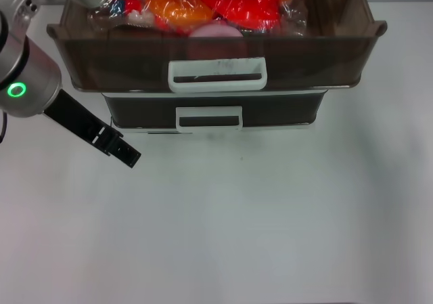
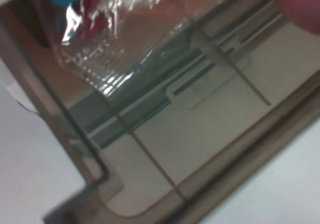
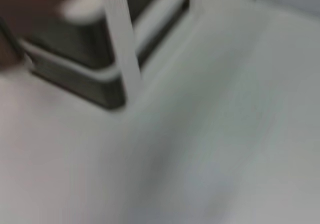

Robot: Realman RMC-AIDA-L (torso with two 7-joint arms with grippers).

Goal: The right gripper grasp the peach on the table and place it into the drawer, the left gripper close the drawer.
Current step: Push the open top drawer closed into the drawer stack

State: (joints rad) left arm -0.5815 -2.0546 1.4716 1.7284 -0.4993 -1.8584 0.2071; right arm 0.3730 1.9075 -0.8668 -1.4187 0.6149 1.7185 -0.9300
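the left gripper (image 1: 124, 149) is seen in the head view, low over the table (image 1: 270, 223), in front of the drawer unit and to its left side. its black fingers are drawn together at the tip, with nothing held between them. the silver arm with the green ring light (image 1: 16, 90) extends from it toward the left edge of the view.

the right gripper is not shown in any view; whether it is parted or clenched cannot be told.

the drawer (image 1: 216, 60) is pulled out, and its white loop handle (image 1: 217, 74) carries dark scuffs. the peach (image 1: 215, 32) is located inside the drawer, at the middle, just behind the front wall, against red and orange plastic-wrapped items (image 1: 203, 7).

the left wrist view alone shows the drawer interior close up: a translucent brown corner wall (image 2: 75, 134), a crinkled clear wrapper (image 2: 115, 29), and a blurred pink patch of the peach (image 2: 300, 4) at one corner.

the right wrist view, heavily blurred, shows the table surface (image 3: 225, 134) and dark and white parts of the drawer unit (image 3: 90, 84).

a lower drawer (image 1: 210, 111) with a clean handle is closed beneath.
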